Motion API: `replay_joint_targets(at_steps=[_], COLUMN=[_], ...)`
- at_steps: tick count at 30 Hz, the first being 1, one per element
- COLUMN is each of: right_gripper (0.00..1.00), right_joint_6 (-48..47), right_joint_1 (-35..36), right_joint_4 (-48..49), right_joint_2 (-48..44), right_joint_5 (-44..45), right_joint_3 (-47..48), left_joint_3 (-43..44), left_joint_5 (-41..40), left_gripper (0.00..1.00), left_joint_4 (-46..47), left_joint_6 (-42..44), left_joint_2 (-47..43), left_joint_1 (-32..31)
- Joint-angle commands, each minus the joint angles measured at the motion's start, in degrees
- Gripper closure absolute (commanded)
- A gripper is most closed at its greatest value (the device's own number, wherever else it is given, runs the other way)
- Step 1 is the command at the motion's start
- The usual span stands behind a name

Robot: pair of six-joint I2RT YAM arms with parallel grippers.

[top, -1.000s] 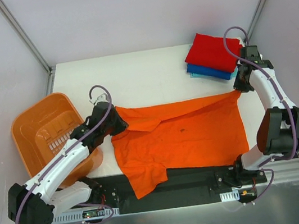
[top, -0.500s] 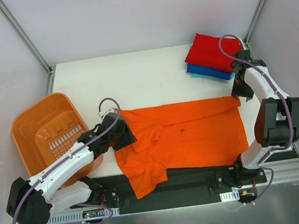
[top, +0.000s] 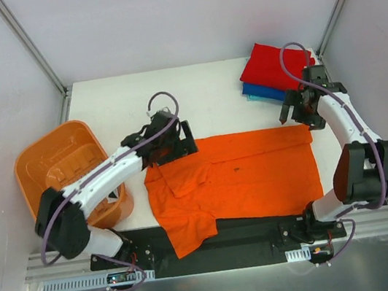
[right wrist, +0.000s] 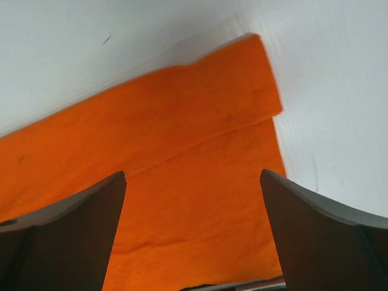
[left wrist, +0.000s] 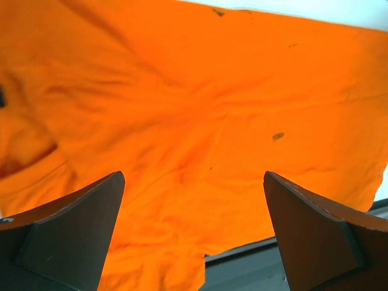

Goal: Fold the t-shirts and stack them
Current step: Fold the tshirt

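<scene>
We hold both arms reaching forward, elbows bent, left claw (top: 182,145) spread wide, right claw (top: 301,114) equally wide

**Both grippers let go of the orange shirt**

A second ago the left gripper (top: 177,142) and right gripper (top: 297,108) were pinched on the far corners of the orange t-shirt (top: 243,174). Now both stand over the cloth with jaws wide apart and nothing between them. The left one has travelled right and toward the far side, and its arm now reaches across the right rim of the orange basket (top: 35,167). The right one has shifted slightly left. The shirt's far edge, held at its corners before, now lies loose on the table (top: 209,99).
</scene>
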Motion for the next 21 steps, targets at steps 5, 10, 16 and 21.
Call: replay_joint_targets(at_steps=[5,10,16,21], right_gripper=[0.03,0.03,0.03,0.03], right_joint_6=[-0.38,-0.73,-0.81,-0.64], right_joint_1=[3.33,3.33,3.25,2.89], right_joint_4=[3.94,3.50,1.75,0.16], right_joint_2=[10.62,20.01,28.02,33.65], right_joint_5=[-6.96,-8.64,-7.23,-6.97], right_joint_3=[2.07,7.16,13.74,20.17], left_joint_3=[7.66,10.91,16.53,22.86], left_joint_5=[7.57,7.76,9.69,13.12], left_gripper=[0.01,0.01,0.01,0.01], left_joint_4=[1.61,3.19,3.28,3.28], left_joint_6=[3.57,4.36,5.24,6.12], left_joint_2=[19.24,27.24,35.32,42.09], left_joint_1=[8.07,12.73,16.95,19.94])
